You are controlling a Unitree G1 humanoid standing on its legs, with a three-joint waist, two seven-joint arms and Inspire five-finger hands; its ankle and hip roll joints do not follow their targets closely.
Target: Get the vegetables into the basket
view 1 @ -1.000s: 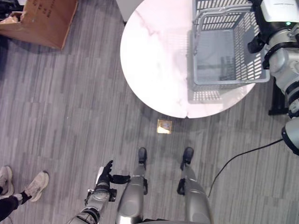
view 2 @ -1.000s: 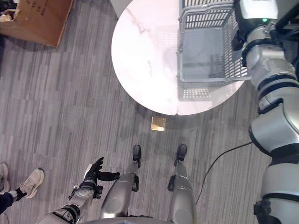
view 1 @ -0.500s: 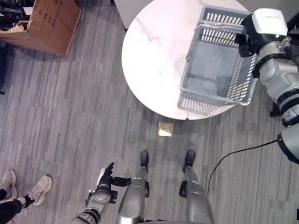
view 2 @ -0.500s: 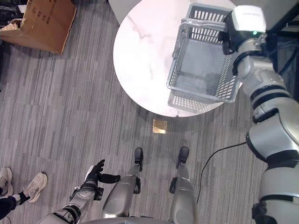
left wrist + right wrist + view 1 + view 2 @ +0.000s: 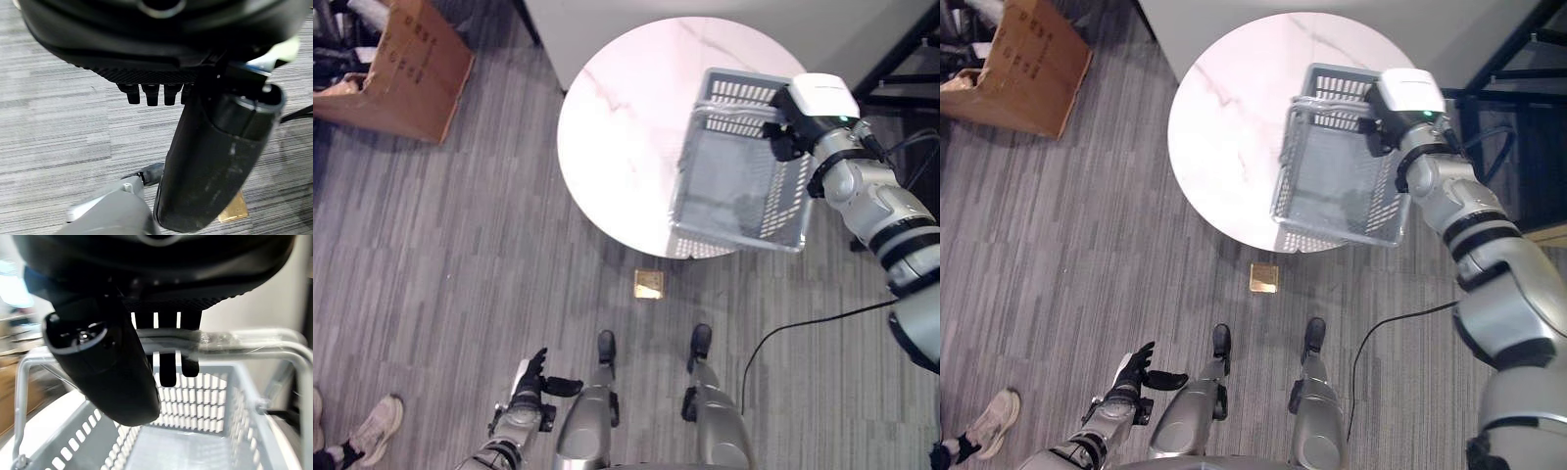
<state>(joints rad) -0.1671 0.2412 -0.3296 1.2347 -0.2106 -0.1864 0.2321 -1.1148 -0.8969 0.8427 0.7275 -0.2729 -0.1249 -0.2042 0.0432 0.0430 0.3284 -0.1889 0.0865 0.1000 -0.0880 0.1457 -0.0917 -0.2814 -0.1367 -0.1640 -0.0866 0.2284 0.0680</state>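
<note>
**Round bench and floor**

Bench [image 5: 626, 127]: round, pale marble-look top. Grey slatted basket [image 5: 739, 186] over its near right edge, tilted; contact unclear. Floor [image 5: 440, 255]: grey striped planks, bearing a cardboard box [image 5: 396, 64] and a small brass plate [image 5: 649, 284].

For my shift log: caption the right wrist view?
Right hand curled round the grey slatted plastic basket's handle, basket empty.

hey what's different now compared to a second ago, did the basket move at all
Yes. The grey basket, which sat flat on the round marble table a second ago, now hangs tilted from its handle, with the right hand curled round that handle. The view itself has shifted too, so part of the basket's apparent drift is camera motion. The left hand stays low by the robot's side, fingers relaxed. The basket is still empty.
</note>
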